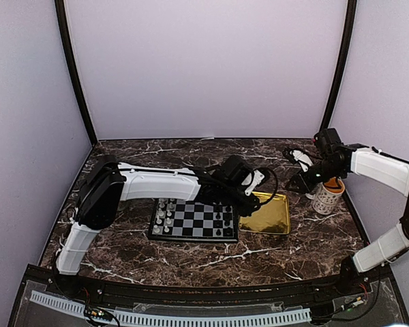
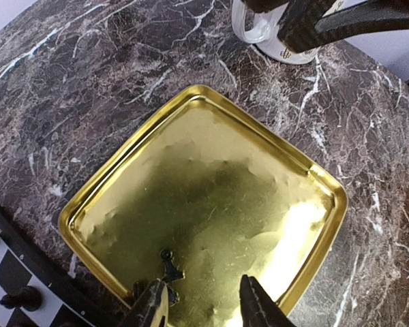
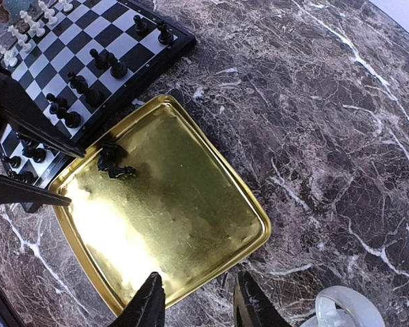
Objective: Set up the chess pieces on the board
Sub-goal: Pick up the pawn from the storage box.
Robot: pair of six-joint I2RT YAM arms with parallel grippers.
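**Black pcs partly on board, a few lying in gold tray, both grippers empty**

Nearest the arm bases, the small flat square chessboard (image 1: 194, 219) lies on the dark brown white-veined marble table (image 1: 293, 255). It has black & pale grey chequers w/ a thin black rim. Tiny pale chess pieces (image 1: 165, 216) stand in two files along its left side. Tiny black chess pieces (image 1: 224, 222) stand in two files along its right side, not in full rows.

Just right of the board sits the shiny gold rectangular metal tray (image 1: 271, 219). In the tray corner nearest the board, a small cluster of fallen black pcs (image 2: 168, 268) lies tipped over; exact count unclear.

The left gripper (image 2: 203, 308) hangs low over that corner. Its fingers are apart w/ nothing clamped betw. them. The fallen black pcs lie just by one finger (image 2: 152, 305); can't tell if touching.

The right gripper (image 3: 199, 303) hovers at the tray's opposite side. Its jaws are parted & empty, one finger over the rim, the other over bare marble.

Further right, near the right gripper & apart from the tray, stands a white patterned cylindrical cup (image 1: 327, 197). Plain lilac walls (image 1: 204, 68) close off the back & sides.
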